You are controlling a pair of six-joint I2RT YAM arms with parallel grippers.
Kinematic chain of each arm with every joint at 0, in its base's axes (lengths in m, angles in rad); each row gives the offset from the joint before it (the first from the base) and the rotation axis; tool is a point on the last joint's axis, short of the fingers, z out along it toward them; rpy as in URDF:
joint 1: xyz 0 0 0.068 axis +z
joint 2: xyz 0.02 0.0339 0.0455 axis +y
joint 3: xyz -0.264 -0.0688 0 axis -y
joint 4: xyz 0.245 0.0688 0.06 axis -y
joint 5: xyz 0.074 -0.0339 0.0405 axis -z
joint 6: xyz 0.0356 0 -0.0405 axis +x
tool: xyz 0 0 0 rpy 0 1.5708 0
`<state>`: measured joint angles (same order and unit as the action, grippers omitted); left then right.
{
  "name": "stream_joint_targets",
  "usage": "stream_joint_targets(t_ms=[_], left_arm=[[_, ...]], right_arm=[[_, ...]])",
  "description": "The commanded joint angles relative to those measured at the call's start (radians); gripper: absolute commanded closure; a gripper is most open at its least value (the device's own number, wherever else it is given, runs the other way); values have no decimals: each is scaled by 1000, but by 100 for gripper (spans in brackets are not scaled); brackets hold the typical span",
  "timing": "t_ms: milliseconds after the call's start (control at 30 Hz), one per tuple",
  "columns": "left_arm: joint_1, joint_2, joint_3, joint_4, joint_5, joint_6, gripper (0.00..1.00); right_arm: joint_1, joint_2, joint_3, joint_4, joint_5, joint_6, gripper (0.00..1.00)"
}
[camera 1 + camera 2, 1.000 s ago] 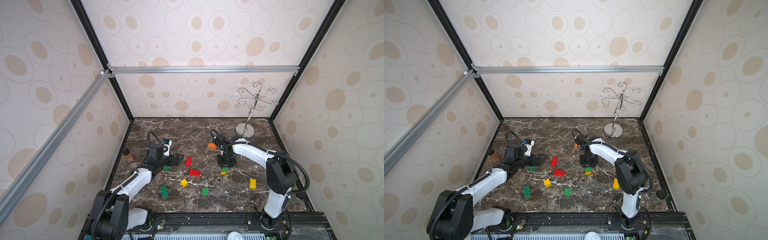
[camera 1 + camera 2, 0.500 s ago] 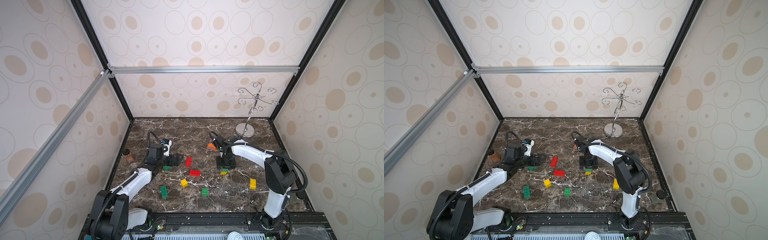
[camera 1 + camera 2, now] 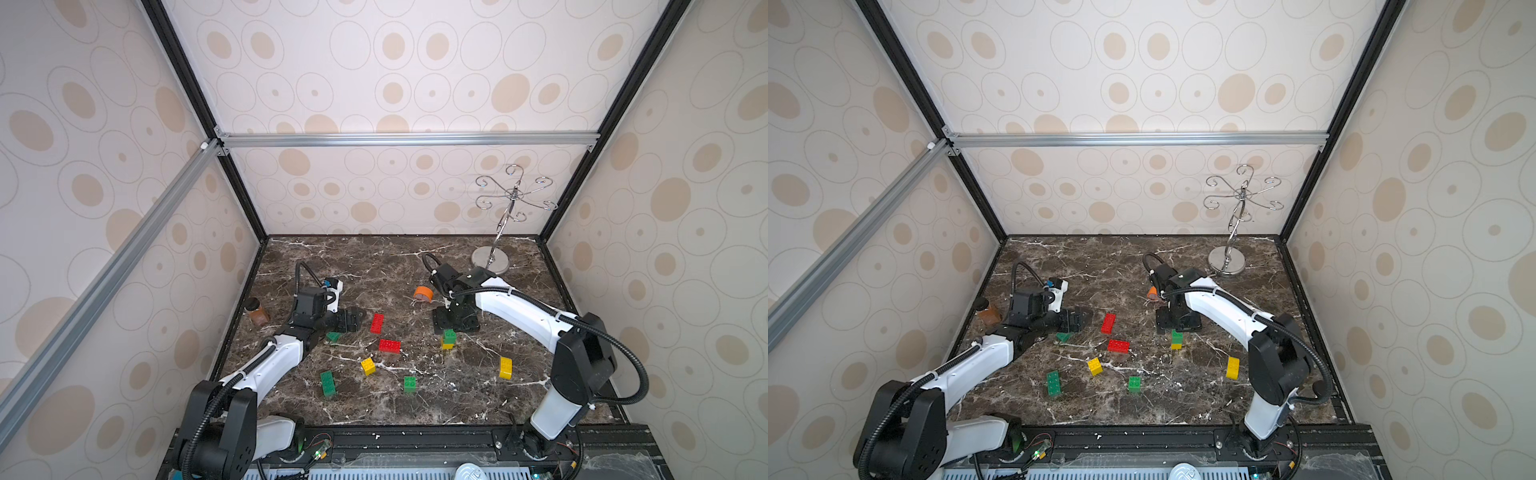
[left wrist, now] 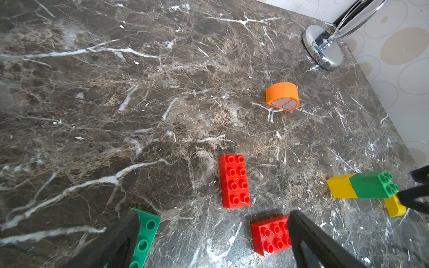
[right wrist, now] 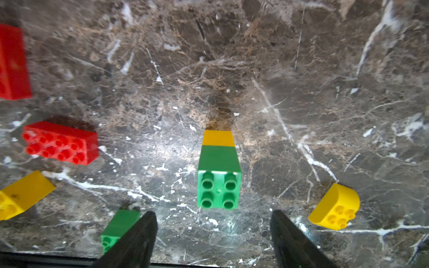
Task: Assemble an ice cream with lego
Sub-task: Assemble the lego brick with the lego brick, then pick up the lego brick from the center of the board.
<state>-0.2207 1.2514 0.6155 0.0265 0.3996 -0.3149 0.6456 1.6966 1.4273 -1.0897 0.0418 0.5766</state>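
Right claw (image 5: pixel 213 217) of mine is wide open, holding nothing; a tower of 1 green plastic brick on 1 yellow brick (image 5: pixel 219 171) stands just in front. Left claw (image 4: pixel 214 215) is open too, a green plastic brick (image 4: pixel 145 234) half hidden behind 1 finger (image 4: pixel 116 241). The small brown dark-lidded jar (image 3: pixel 258 311) sits by the wall (image 3: pixel 187 291); I cannot see inside. Only my left wrist view doesn't show the yellow plastic dome (image 5: pixel 334 206) whole.

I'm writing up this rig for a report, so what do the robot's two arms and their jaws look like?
The left arm and right arm match: glossy white shells on the links, black joints and bases. Black ribbed cable hoses run along each forearm and loop at shoulder and wrist. The jaws are plain matt black tapered plates. I see no legible markings.
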Motion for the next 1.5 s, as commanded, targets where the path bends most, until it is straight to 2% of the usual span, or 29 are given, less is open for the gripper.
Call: stream_joint_targets(t_ms=[0, 133, 233, 467, 800, 1033, 1467], left_arm=[[12, -17, 10, 21, 20, -40, 0], [68, -35, -5, 35, 78, -79, 0], [120, -46, -11, 24, 125, -106, 0], [191, -57, -2, -56, 129, -66, 0], [247, -78, -46, -26, 169, -69, 0], [267, -92, -52, -37, 163, -69, 0], [278, -90, -56, -31, 168, -72, 0]], right_arm=[[50, -33, 74, -104, 52, 16, 18], [124, -24, 176, -113, 65, 55, 15], [174, 7, 203, -47, 26, 105, 15], [244, 167, 235, 89, -46, 210, 11], [269, 388, 348, 109, -80, 292, 4], [270, 457, 366, 128, -71, 329, 2], [272, 527, 369, 147, -60, 426, 8]])
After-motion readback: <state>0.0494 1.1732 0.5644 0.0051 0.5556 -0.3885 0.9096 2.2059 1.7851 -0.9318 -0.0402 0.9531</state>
